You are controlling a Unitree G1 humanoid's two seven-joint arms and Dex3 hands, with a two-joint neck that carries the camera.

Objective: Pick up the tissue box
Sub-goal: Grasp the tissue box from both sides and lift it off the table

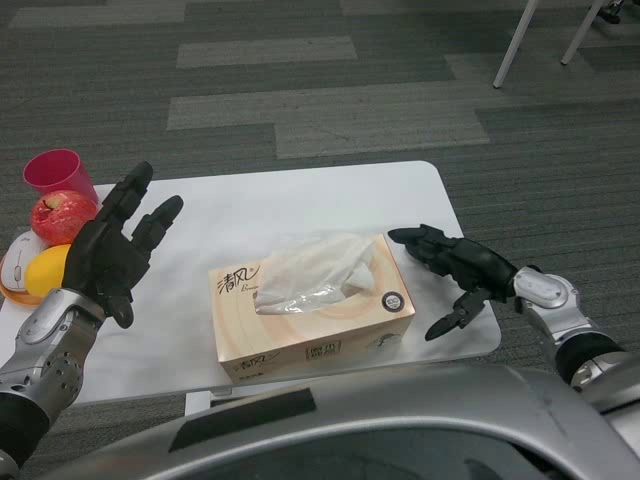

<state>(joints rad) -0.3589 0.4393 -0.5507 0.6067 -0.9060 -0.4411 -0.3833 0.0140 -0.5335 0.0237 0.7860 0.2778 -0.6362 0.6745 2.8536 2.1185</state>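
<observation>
The tissue box (pixel 311 312) is tan cardboard with a white tissue puffing out of its top, lying near the front edge of the white table (pixel 300 205). My left hand (pixel 112 248) is raised to the left of the box, fingers spread, holding nothing and well apart from it. My right hand (pixel 453 270) hovers just to the right of the box, fingers stretched toward its right end with the thumb hanging down, a small gap still between them.
At the table's left edge stand a pink cup (pixel 58 175), a red apple (pixel 62 216), an orange fruit (pixel 45 271) and a white object (pixel 17 264). White chair legs (pixel 515 45) stand on the grey carpet at the far right.
</observation>
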